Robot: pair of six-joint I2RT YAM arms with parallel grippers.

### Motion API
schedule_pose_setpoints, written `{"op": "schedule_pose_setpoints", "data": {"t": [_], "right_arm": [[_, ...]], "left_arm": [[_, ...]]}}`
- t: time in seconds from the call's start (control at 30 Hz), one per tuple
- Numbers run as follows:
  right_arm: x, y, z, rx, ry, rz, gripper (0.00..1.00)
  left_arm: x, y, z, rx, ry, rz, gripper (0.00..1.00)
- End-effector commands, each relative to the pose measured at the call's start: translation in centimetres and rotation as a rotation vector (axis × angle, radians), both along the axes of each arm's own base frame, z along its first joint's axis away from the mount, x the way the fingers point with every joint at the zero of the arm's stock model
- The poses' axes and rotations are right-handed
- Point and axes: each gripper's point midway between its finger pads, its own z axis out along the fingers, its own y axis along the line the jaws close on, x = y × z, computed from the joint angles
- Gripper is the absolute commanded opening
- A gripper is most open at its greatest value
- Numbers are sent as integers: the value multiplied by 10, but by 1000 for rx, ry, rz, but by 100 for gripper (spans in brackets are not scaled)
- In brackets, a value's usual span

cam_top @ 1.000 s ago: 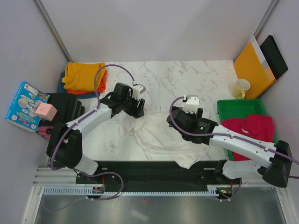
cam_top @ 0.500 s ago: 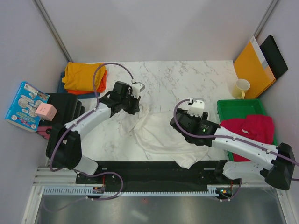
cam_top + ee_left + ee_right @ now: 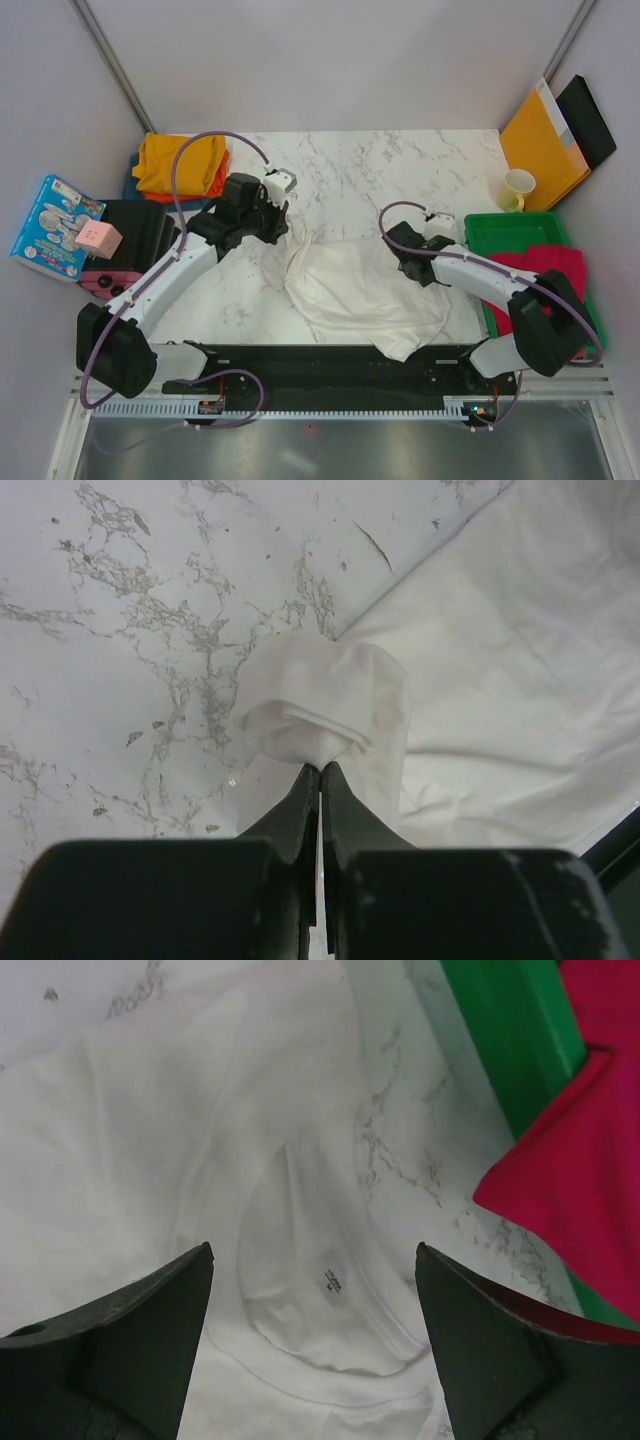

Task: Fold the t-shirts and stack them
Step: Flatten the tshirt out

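Left gripper (image 3: 320,768) has clamped shut on a bunched corner of the white shirt (image 3: 350,290) and is lifting it. Right gripper (image 3: 312,1252) has swung right, jaws wide apart and holding nothing, over the collar (image 3: 310,1300) beside the green tray (image 3: 505,228). Shirt lies crumpled mid-table, toward the near edge. To spread it well, the right should pinch a single layer by the collar. Then both pull apart evenly and low, clear of the red shirt (image 3: 540,270).

White t-shirt (image 3: 350,285), crimson-pink t-shirt (image 3: 545,268), green tray (image 3: 500,228), mustard yellow t-shirt (image 3: 175,160), orange t-shirt (image 3: 218,178), grey-veined white marble table (image 3: 400,170)
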Motion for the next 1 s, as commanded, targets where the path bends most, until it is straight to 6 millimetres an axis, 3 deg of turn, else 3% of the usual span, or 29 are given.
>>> {"op": "schedule_pose_setpoints", "data": {"t": [0.0,0.1,0.27,0.37,0.5,0.53,0.7,0.8,0.97], "right_arm": [[11,15,-21,27,40,48,89],[10,15,-36,18,76,44,88],[7,11,-51,17,106,26,72],[5,5,-57,12,120,3,70],[12,6,-37,52,21,-3,84],[18,9,-20,87,-46,6,89],[49,11,20,113,-139,22,90],[67,5,22,81,-122,6,89],[94,-16,4,61,-65,-62,86]], "left_arm": [[-4,13,11,18,-36,19,2],[-7,16,10,19,-35,23,2],[-9,22,10,26,-35,35,2],[-9,24,11,24,-37,42,2],[-9,27,11,27,-34,50,2],[-9,28,11,27,-35,53,2],[-9,29,7,24,-24,56,2],[-10,28,7,18,-19,52,2],[-10,29,8,25,-24,48,2]]}}
